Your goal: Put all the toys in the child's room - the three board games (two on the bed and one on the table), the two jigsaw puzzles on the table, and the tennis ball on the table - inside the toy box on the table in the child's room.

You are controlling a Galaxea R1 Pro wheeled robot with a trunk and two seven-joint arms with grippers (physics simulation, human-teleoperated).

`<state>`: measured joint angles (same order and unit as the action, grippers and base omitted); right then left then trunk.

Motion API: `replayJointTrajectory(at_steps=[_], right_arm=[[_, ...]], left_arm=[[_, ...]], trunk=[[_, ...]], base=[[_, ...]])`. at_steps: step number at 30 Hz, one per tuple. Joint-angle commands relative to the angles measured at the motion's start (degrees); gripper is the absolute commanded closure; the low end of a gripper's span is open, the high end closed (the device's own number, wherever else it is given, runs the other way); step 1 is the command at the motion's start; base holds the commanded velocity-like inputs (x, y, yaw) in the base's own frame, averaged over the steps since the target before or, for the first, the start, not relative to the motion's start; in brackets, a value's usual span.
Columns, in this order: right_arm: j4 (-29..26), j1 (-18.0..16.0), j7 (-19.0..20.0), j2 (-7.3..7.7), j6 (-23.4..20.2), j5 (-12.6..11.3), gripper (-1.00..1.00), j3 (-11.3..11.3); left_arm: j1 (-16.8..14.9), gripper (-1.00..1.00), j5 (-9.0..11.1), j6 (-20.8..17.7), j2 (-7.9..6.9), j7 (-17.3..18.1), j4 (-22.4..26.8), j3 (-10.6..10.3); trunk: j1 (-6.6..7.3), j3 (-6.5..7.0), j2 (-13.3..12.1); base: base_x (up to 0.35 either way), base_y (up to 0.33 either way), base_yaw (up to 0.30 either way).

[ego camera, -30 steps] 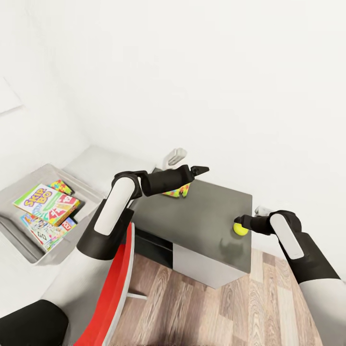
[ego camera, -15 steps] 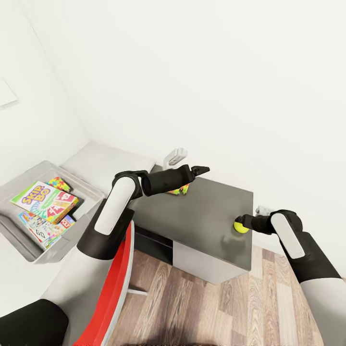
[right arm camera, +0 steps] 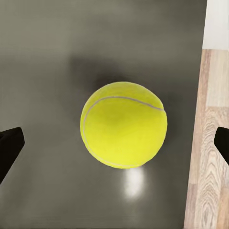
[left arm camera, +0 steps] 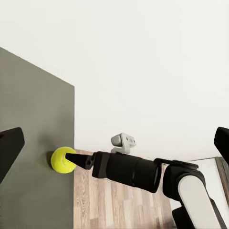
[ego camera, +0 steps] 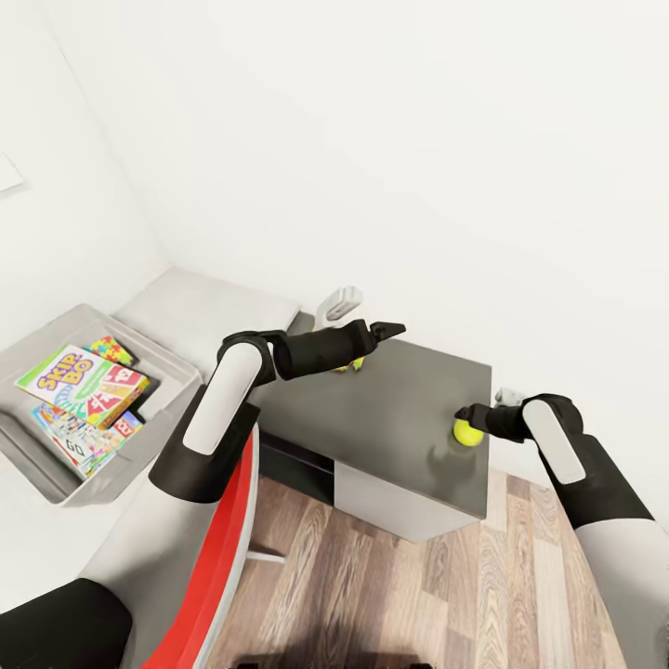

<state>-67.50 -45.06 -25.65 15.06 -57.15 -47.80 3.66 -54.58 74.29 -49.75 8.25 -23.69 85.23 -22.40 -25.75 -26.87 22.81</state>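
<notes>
Head view: the tennis ball (ego camera: pixel 466 432) lies on the dark grey table (ego camera: pixel 390 418), close to its right edge, with the right gripper (ego camera: pixel 462 414) reaching over it from the right; its black fingers partly cover the ball, so from here I cannot tell whether they touch it. In the right wrist view the ball (right arm camera: pixel 124 124) rests on the tabletop between the two fingertips (right arm camera: pixel 9 145), which stand spread well apart and clear of it, only their tips cut in at the picture's edges. The left gripper (ego camera: pixel 388 329) hangs over the table's far side, its fingers parted and holding nothing. Its forearm hides most of a colourful jigsaw puzzle (ego camera: pixel 353 363) behind it. At the left, the grey toy box (ego camera: pixel 177 376) holds a Skip-Bo game (ego camera: pixel 82 376) and other boxes, partly stacked and hard to tell apart.
</notes>
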Motion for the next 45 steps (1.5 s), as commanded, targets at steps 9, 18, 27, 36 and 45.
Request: replayJointTrajectory(at_steps=[9, 18, 27, 36, 45], right_arm=[[4.77, -2.82, -0.35, -0.06, 1.47, -0.31, -1.0, 0.23], [6.04, -3.57, -0.24, 0.02, 2.32, -0.21, -1.0, 0.42], [6.06, -3.75, -0.22, 0.3, 2.52, -0.19, -1.0, 0.46], [5.67, -3.79, -0.2, 0.16, 2.56, -0.19, -1.0, 0.46], [5.52, -3.84, -0.19, 0.05, 2.57, -0.19, -1.0, 0.47]], left_arm=[[0.01, -1.0, 0.54, -0.08, -0.05, -0.62, -0.03, -0.05], [0.14, -1.0, 0.51, -0.08, -0.05, -0.63, -0.04, -0.12], [0.17, -1.0, 0.51, -0.08, 0.07, -0.63, -0.03, -0.18], [0.06, -1.0, 0.51, -0.08, 0.17, -0.62, 0.01, -0.19], [0.01, -1.0, 0.51, -0.09, 0.19, -0.65, 0.02, -0.19]], trunk=[[-0.03, -0.93, 0.11], [-0.03, -1.69, 0.11], [-0.03, -1.94, 0.11], [-0.03, -2.22, 0.11], [-0.03, -2.71, 0.11]], base=[[0.0, 0.0, 0.003], [0.0, 0.0, 0.039], [0.0, 0.0, 0.017], [0.0, 0.0, 0.004], [0.0, 0.0, 0.0]])
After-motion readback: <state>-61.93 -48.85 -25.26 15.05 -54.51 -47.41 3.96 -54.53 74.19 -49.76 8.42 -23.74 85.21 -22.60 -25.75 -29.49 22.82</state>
